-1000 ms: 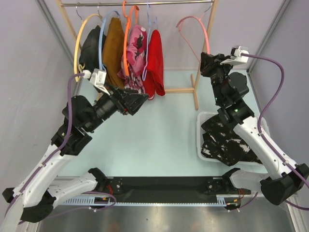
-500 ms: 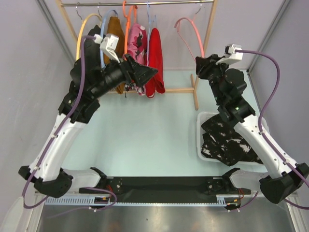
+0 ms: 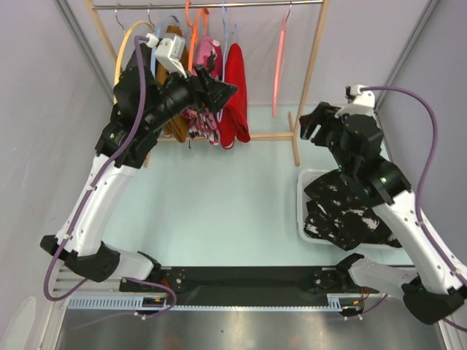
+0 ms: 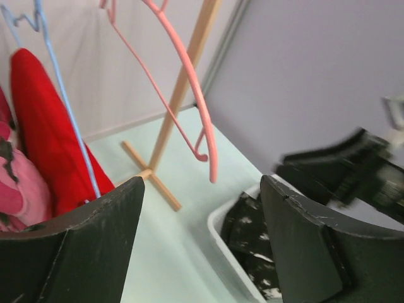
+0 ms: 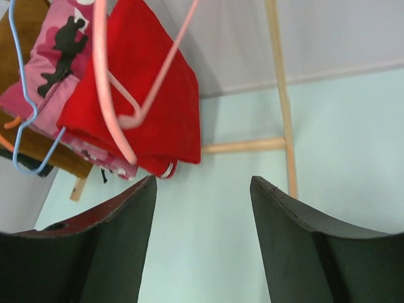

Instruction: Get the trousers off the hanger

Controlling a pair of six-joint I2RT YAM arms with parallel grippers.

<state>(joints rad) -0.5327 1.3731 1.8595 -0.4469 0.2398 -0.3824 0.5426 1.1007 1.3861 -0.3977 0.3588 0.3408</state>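
Observation:
The red trousers (image 3: 235, 95) hang folded over a light blue hanger (image 3: 225, 44) on the rail; they also show in the left wrist view (image 4: 44, 145) and the right wrist view (image 5: 151, 95). The black, white-splotched trousers (image 3: 343, 211) lie in the white bin (image 3: 300, 204). My left gripper (image 3: 225, 89) is raised right beside the red trousers, open and empty (image 4: 202, 183). My right gripper (image 3: 312, 124) stands open and empty (image 5: 203, 180) near the rack's right post, apart from the bare pink hanger (image 3: 279, 69).
A wooden rack (image 3: 306, 80) carries a pink floral garment (image 3: 206, 55), a mustard-brown garment (image 3: 175, 36) and a black garment on a yellow hanger (image 3: 122, 55). The rack's foot bar (image 3: 273, 135) crosses the pale green table. Grey walls close in on both sides.
The right gripper opened, let go of the pink hanger and drew back; the hanger swung straight under the rail. The left arm rose slightly and moved over beside the red trousers.

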